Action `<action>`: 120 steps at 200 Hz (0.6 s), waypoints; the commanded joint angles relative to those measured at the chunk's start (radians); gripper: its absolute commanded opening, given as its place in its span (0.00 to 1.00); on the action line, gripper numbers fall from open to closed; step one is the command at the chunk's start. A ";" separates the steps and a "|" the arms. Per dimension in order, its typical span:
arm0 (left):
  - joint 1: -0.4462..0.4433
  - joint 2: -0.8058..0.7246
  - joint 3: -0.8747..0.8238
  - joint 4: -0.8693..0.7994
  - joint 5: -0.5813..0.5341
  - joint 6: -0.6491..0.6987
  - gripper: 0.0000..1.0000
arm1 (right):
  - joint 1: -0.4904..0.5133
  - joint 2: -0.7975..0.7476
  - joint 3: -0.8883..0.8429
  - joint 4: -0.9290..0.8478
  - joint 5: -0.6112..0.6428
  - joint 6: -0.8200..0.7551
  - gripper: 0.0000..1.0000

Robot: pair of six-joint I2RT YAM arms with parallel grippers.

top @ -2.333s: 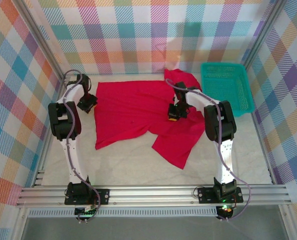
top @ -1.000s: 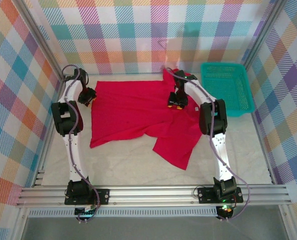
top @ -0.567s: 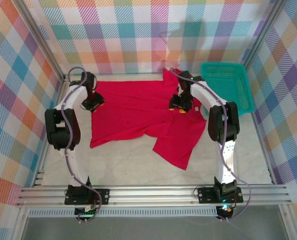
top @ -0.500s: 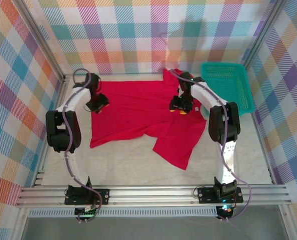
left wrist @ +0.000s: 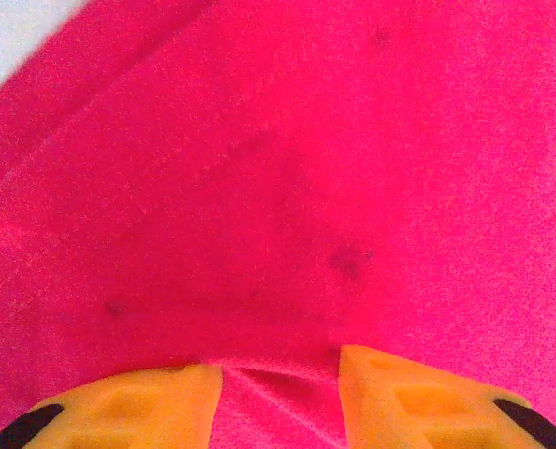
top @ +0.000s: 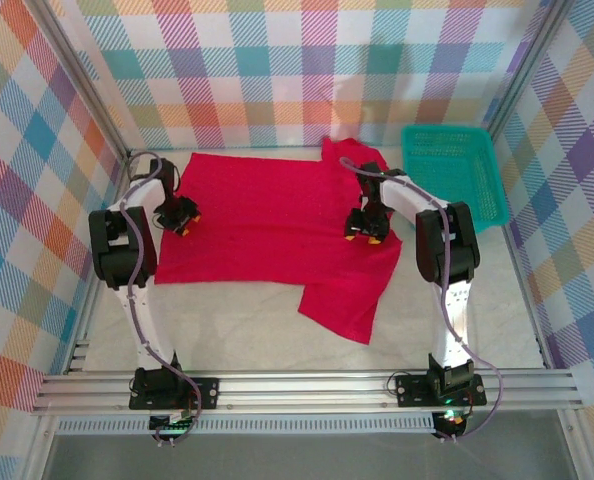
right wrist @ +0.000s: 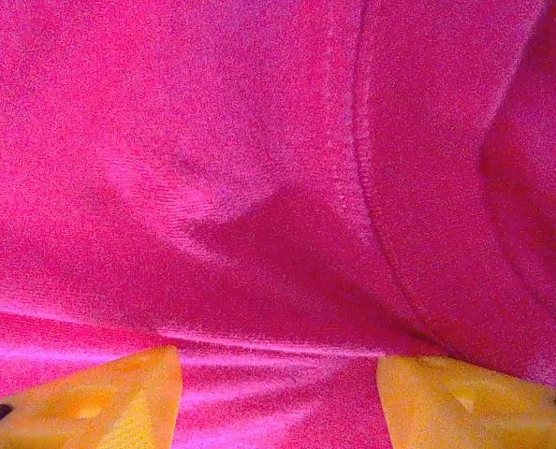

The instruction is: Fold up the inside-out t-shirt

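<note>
The inside-out t-shirt (top: 267, 220), bright red, lies spread across the table. One flap (top: 347, 300) hangs toward the near edge and a bunched part (top: 349, 152) lies at the back. My left gripper (top: 182, 217) is on the shirt's left edge. In the left wrist view a raised fold of the shirt (left wrist: 287, 187) lies between the yellow fingers (left wrist: 147, 402) of that gripper (left wrist: 280, 374). My right gripper (top: 364, 228) rests on the shirt's right part. In the right wrist view that gripper (right wrist: 278, 360) has its fingers (right wrist: 446, 393) wide apart over a seamed ridge of the shirt (right wrist: 259, 187).
A teal plastic basket (top: 447, 175) stands at the back right, just beyond the shirt. Checked walls close in the table on three sides. Bare pale table (top: 237, 320) shows along the near edge, in front of the shirt.
The shirt's left side has been drawn left and toward me and now lies flatter, with a straighter near hem. The left gripper moved left with it. The right gripper's fingers have spread wider.
</note>
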 commanded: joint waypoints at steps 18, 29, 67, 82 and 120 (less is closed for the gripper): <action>-0.001 -0.064 0.026 -0.118 -0.091 0.058 0.43 | -0.014 -0.009 0.063 0.002 -0.057 -0.016 0.59; -0.001 -0.131 0.004 -0.143 -0.119 0.059 0.44 | -0.008 -0.056 0.062 0.002 -0.094 -0.010 0.60; 0.032 -0.385 -0.215 -0.182 -0.117 0.048 0.45 | 0.043 -0.251 -0.071 0.091 -0.153 0.020 0.61; 0.082 -0.470 -0.351 -0.165 -0.063 0.028 0.43 | 0.059 -0.302 -0.144 0.130 -0.154 0.029 0.60; 0.230 -0.608 -0.615 -0.080 0.031 0.001 0.43 | 0.064 -0.347 -0.237 0.132 -0.149 -0.002 0.58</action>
